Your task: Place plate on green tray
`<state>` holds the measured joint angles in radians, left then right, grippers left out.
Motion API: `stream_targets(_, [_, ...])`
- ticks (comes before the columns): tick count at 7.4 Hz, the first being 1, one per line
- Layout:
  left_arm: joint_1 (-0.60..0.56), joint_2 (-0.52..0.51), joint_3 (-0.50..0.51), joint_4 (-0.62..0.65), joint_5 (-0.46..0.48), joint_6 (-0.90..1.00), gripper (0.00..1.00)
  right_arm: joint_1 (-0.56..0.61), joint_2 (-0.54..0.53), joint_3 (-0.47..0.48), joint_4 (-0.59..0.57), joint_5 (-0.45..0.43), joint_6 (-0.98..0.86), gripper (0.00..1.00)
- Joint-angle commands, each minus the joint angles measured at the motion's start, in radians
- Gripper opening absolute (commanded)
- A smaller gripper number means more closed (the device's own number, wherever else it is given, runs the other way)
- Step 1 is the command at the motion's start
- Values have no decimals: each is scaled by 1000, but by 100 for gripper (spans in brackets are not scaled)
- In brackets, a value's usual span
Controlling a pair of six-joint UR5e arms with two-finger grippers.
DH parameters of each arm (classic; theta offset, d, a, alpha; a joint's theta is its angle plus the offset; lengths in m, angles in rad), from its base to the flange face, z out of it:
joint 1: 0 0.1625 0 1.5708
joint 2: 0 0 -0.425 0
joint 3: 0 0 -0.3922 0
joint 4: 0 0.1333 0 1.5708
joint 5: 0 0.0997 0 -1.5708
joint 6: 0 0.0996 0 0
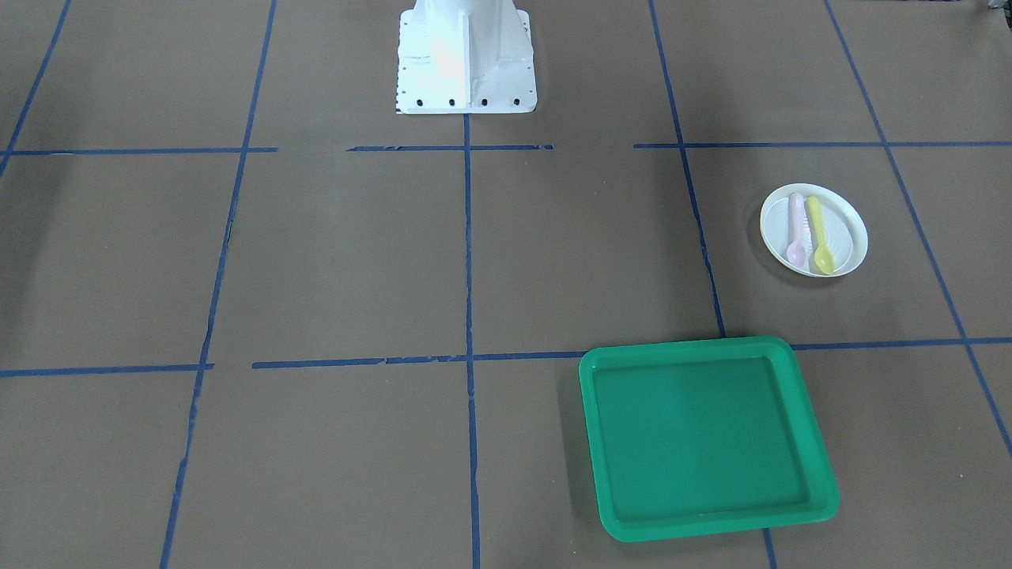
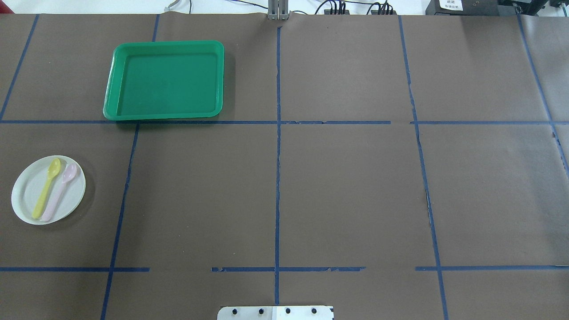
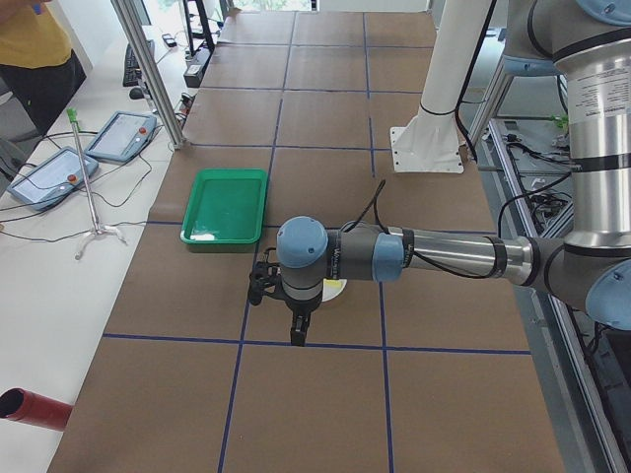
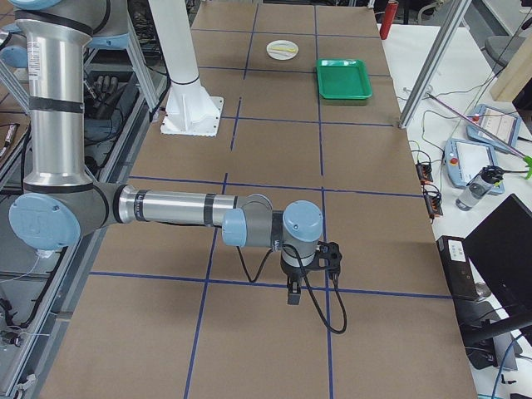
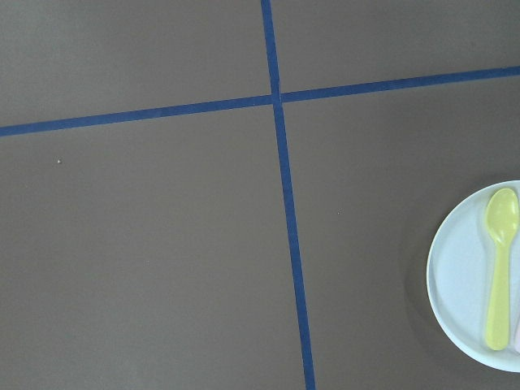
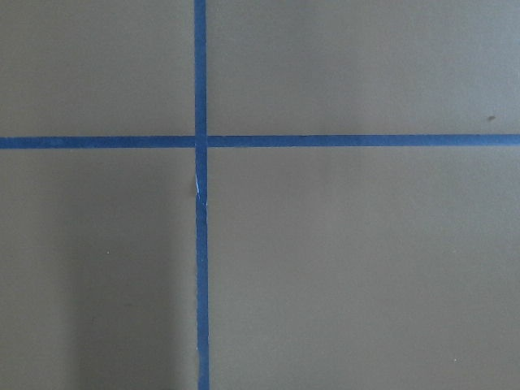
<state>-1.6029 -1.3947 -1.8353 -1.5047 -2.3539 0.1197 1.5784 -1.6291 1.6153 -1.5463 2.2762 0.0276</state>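
Observation:
A white plate [image 1: 847, 237] lies on the brown table, on my left side, with a yellow spoon [image 1: 819, 234] and a pink spoon [image 1: 795, 229] on it. It shows in the overhead view [image 2: 26, 193] and at the right edge of the left wrist view [image 5: 455, 284]. The green tray [image 1: 708, 344] sits empty further out on the table [image 2: 164, 43], apart from the plate. My left gripper [image 3: 296, 333] hangs above the table beside the plate; I cannot tell if it is open. My right gripper [image 4: 293, 295] hangs over bare table far from both; I cannot tell its state.
The white robot base [image 1: 466, 63] stands at the middle of the table's near edge. Blue tape lines grid the brown table. Off the table's far side are teach pendants [image 3: 49, 172], a metal frame post [image 3: 148, 69] and a red cylinder [image 3: 35, 407].

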Motion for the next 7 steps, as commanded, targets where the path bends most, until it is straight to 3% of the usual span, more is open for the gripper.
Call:
stream_targets(1, [0, -1, 8, 0, -1, 0, 100, 0, 0, 0, 0, -1, 0, 100])
stream_targets(7, [8, -33, 8, -17, -4, -67, 100, 0, 0, 0, 0, -1, 0, 100])
